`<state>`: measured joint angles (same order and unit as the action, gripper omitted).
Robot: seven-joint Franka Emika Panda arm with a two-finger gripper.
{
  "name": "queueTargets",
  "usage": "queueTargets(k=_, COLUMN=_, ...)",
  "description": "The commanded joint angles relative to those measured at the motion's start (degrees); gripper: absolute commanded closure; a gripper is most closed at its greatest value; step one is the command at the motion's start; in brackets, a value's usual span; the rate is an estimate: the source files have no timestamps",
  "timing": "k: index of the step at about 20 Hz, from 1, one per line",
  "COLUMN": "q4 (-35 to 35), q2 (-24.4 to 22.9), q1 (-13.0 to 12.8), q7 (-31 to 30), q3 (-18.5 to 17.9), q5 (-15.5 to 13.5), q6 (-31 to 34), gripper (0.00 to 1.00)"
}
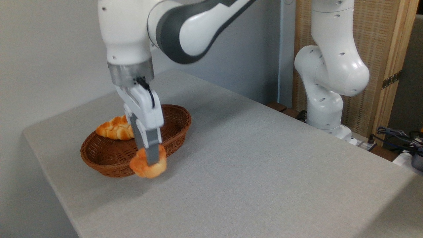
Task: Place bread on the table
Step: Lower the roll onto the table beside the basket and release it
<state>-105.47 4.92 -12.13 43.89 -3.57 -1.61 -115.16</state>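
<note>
The gripper (150, 160) is clamped on the lumpy orange-golden bun (148, 167), holding it at the near rim of the oval brown wicker basket (109, 155), low over the light-grey fabric table (251, 165). A braided golden loaf (114, 129) lies inside the basket

The bread (148, 168) is a small, roundish bun, orange-golden with paler patches and a lumpy, knotted top. It sits clamped in the pincer (152, 162), whose grey finger crosses its middle from above. Its underside does not touch the cloth. It is at the near edge of a brown wicker basket (112, 155). The surface (251, 172) is a broad rectangular top covered in plain light-grey fabric, with a faint shadow directly beneath the bun.
</note>
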Motion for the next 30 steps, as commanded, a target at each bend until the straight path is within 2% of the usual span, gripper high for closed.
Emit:
queueTargets(k=1, q4=-0.97, q2=1.85, q1=-0.44, q7=0.24, q3=-1.35, q5=-0.93, q6=0.81, gripper=0.00)
queueTargets(k=4, q4=-0.96, q2=1.85, q1=0.70, q7=0.32, q3=-1.44, q5=-0.85, q6=0.82, gripper=0.00)
queueTargets(k=22, q4=-0.61, q2=1.76, q1=0.79, q7=0.32, q3=-1.61, q5=-0.93, q6=0.64, gripper=0.00)
queueTargets(k=26, q4=2.36, q2=0.97, q1=0.79, q7=0.15, q3=-1.61, q5=-1.37, q6=-0.15, gripper=0.00)
queueTargets(k=30, q4=3.34, q2=-1.75, q1=0.79, q7=-0.47, q3=-2.05, q5=-1.29, q6=0.37, gripper=0.00)
